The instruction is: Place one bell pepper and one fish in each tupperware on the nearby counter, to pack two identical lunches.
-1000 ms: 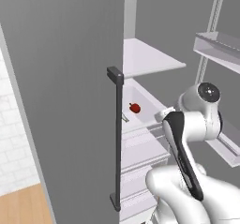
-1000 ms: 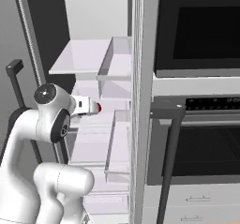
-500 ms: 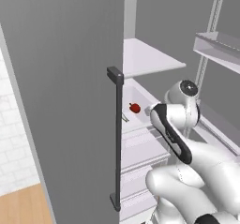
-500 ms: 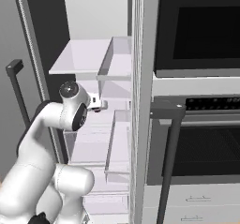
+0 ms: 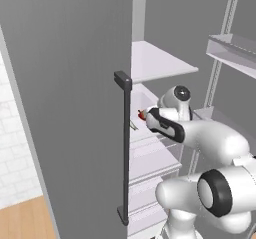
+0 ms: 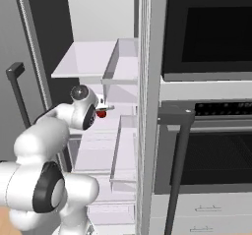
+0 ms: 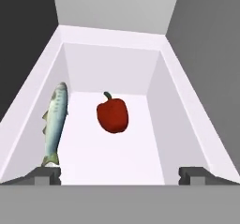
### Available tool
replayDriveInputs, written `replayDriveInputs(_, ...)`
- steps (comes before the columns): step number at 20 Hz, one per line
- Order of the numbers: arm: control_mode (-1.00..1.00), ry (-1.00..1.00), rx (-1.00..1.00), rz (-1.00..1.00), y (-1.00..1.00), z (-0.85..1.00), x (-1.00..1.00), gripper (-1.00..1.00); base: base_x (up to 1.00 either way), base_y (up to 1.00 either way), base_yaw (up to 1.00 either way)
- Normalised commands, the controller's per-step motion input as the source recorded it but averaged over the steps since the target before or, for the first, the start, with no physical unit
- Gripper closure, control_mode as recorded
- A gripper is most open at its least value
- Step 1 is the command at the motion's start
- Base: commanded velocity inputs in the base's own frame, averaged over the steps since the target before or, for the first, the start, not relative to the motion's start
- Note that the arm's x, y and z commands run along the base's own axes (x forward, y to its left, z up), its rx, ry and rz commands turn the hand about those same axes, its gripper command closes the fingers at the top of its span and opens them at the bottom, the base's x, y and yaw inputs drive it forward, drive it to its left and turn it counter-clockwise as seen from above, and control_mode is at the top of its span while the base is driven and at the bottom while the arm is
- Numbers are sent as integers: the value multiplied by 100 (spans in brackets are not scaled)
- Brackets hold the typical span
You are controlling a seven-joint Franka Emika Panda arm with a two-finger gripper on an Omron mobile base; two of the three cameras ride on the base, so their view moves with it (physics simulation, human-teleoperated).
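Gripper (image 7: 120, 175) open, I see its fingertips (image 7: 47, 174) set wide apart at the front of a white fridge drawer (image 7: 180, 101). Inside lie a red bell pepper (image 7: 113, 115) mid-floor and a fish (image 7: 54, 123) along one wall.

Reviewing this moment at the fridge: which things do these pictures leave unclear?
- Left base view: the bell pepper is half hidden by the arm; the fish is a sliver.
- Right base view: the pepper is partly behind the pincer.
- Hand view: the drawer floor's near part is hidden behind the gripper's own grey body.
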Motion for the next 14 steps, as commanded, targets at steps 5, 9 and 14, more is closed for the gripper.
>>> replayDriveInputs(5, -100, 2, 5, 0, 9, -30, 36, -100, 0, 0, 0)
replayDriveInputs(9, -100, 3, 0, 0, 0, -21, 21, -100, 0, 0, 0)
replayDriveInputs(14, -100, 2, 0, 0, 0, -11, 50, -100, 0, 0, 0)
